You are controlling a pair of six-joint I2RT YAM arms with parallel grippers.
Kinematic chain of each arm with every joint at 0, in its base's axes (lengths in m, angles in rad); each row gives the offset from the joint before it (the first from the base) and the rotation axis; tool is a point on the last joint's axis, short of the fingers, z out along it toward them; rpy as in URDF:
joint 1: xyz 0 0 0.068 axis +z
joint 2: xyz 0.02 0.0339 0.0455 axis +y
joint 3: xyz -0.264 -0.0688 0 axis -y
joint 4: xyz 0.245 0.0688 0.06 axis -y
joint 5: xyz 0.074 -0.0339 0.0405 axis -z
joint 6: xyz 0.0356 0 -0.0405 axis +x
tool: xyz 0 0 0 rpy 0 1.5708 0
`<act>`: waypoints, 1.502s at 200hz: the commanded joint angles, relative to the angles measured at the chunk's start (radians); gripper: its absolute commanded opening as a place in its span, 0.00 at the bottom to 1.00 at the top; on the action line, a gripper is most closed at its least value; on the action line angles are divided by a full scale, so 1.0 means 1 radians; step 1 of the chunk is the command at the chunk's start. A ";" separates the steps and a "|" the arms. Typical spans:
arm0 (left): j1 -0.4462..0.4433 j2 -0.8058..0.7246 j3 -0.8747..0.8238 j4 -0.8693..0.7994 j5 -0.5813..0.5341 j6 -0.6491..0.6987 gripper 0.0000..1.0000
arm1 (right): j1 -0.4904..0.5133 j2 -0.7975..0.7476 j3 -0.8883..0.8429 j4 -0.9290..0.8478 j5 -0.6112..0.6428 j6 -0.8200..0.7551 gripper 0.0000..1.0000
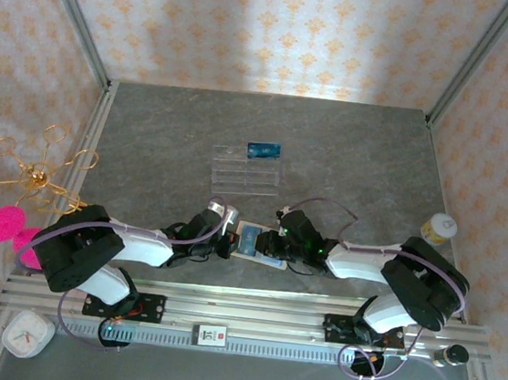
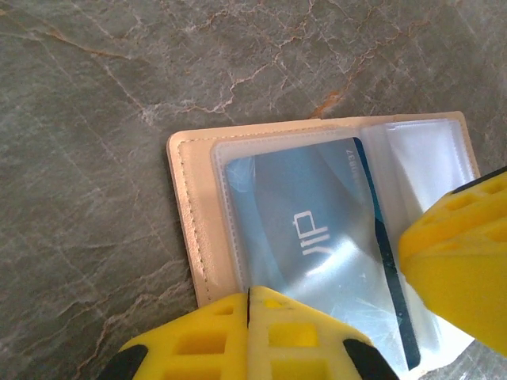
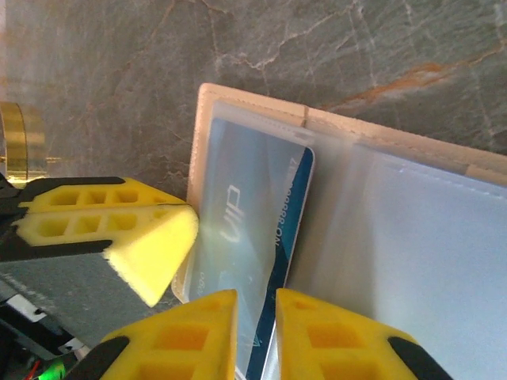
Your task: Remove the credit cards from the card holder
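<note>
Readable text: white "VIP" on the blue card (image 2: 301,214) (image 3: 245,206). Digits run along its dark edge, too small to read.

Card holder (image 2: 186,206) (image 3: 207,119) (image 1: 269,262): lies open and flat on the grey marbled desk (image 1: 350,155), near the front edge, between the two arms. It has a beige stitched border and clear plastic pockets inside. The blue card (image 1: 250,238) sits under the clear pocket film on one half. The other half looks pale and glossy; can't tell what's in it.

Clear tray (image 1: 244,178): further back at mid-desk, well apart from the holder. A second blue card (image 1: 264,149) is at its far right end; can't tell which compartment.

Left tool (image 2: 249,297) (image 1: 230,240): yellow fingers clenched together with nothing between them, tips at the holder's edge over the pocket film.

Right tool (image 3: 256,301) (image 1: 271,243): a slim gap between the fingers, and the card's dark edge runs into that gap. It's not pinched yet. One of its fingers (image 2: 455,245) sits over the card's far edge in the left wrist view.

Small jar (image 1: 438,229): on the right side of the desk, print too small to read.
</note>
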 commanded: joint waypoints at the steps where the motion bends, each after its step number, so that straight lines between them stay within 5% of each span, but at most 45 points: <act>1: -0.005 0.025 -0.028 -0.058 0.008 -0.008 0.00 | -0.005 0.021 0.007 0.009 0.009 0.002 0.20; 90: -0.006 0.040 -0.035 -0.028 0.026 -0.015 0.00 | -0.005 0.053 0.003 0.053 -0.014 0.029 0.21; 143: -0.004 0.034 -0.045 -0.020 0.029 -0.024 0.00 | -0.005 0.052 0.011 0.049 0.011 0.040 0.00; 300: -0.008 -0.122 -0.003 -0.091 0.031 -0.025 0.00 | -0.018 -0.076 -0.027 -0.114 0.100 0.048 0.00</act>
